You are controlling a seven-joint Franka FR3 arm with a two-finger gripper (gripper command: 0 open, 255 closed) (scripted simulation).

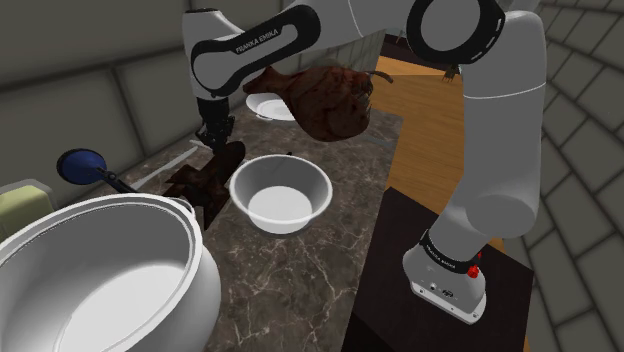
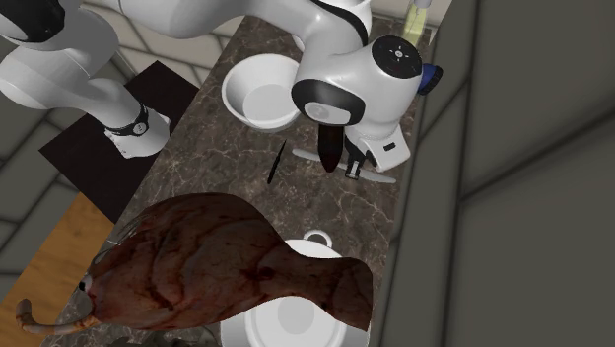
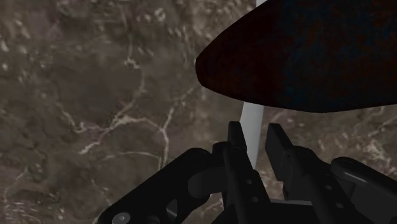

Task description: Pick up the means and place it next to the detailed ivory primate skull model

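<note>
A knife with a pale blade (image 1: pixel 165 170) lies on the dark marble counter (image 1: pixel 300 270). My gripper (image 1: pixel 212 140) is down on it, and the blade (image 2: pixel 379 175) sticks out sideways from under the gripper (image 2: pixel 330 166). In the wrist view the two fingers of my gripper (image 3: pixel 256 143) stand close together with the pale blade (image 3: pixel 252 127) clasped between them. A dark brown lump (image 3: pixel 305 57) hangs just past the fingertips and covers the blade's far part. The big mottled brown model (image 1: pixel 325 100) rests on a white plate (image 1: pixel 262 106) farther along the counter.
A white bowl (image 1: pixel 280 193) stands right beside the gripper. A large white pot (image 1: pixel 95 280) is at the shoulder view's lower left, with a blue ladle (image 1: pixel 80 165) behind it. A thin black stick (image 2: pixel 276 163) lies near the bowl. The brown model (image 2: pixel 217 261) looms close in the second exterior view.
</note>
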